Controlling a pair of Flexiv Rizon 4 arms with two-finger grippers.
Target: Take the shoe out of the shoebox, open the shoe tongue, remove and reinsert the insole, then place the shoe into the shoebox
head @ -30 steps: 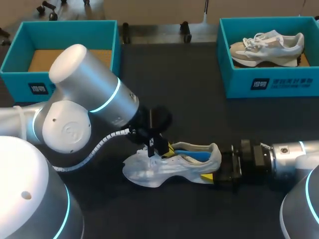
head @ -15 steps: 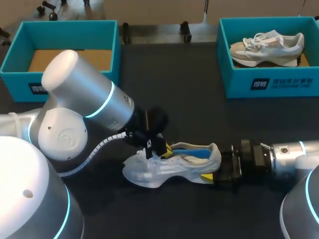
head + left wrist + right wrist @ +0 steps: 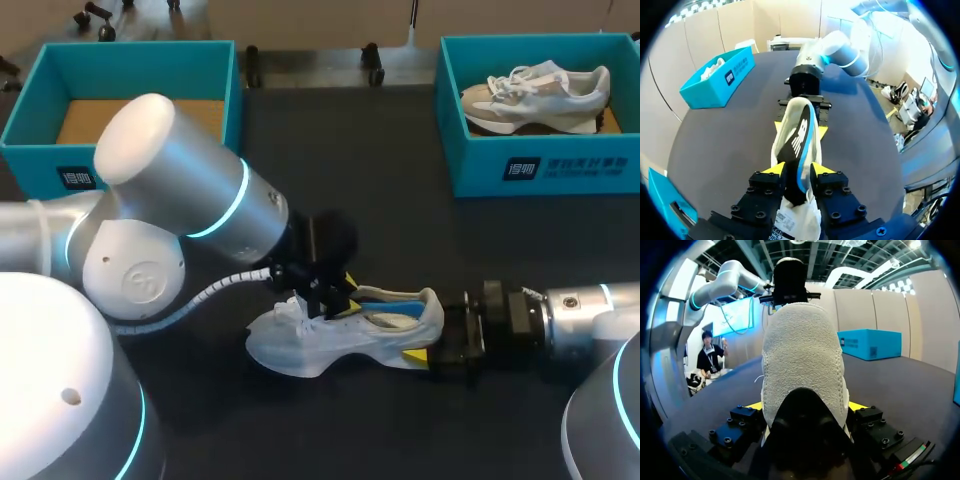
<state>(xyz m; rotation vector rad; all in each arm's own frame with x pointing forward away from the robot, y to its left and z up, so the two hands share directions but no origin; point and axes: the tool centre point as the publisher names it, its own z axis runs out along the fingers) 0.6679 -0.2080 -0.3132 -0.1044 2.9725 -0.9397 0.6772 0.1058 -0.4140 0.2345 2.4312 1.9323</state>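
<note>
Shoe [image 3: 340, 335]: pale mesh trainer, fuzzy heel, on the dark table [image 3: 400, 230] between our grippers.
Insole [image 3: 799, 145]: black, white logo, blue edge above the collar.
Left gripper [image 3: 797, 172]: clamped on the insole, we think.
Right gripper [image 3: 805, 407]: clamped on the heel.
Shoebox [image 3: 150, 165]: teal, printed label.

Swing in the left arm [image 3: 170, 200] — its elbow drifted out to its own side half a second back, and has now come back in and reaches further over the shoe [image 3: 320, 345]. The left gripper [image 3: 797, 174] has shifted along the shoe's opening toward the heel. Insole [image 3: 402, 297] — the broad blue band seen in the middle of the opening a second ago has moved to the far rim and narrowed to a thin strip.
</note>
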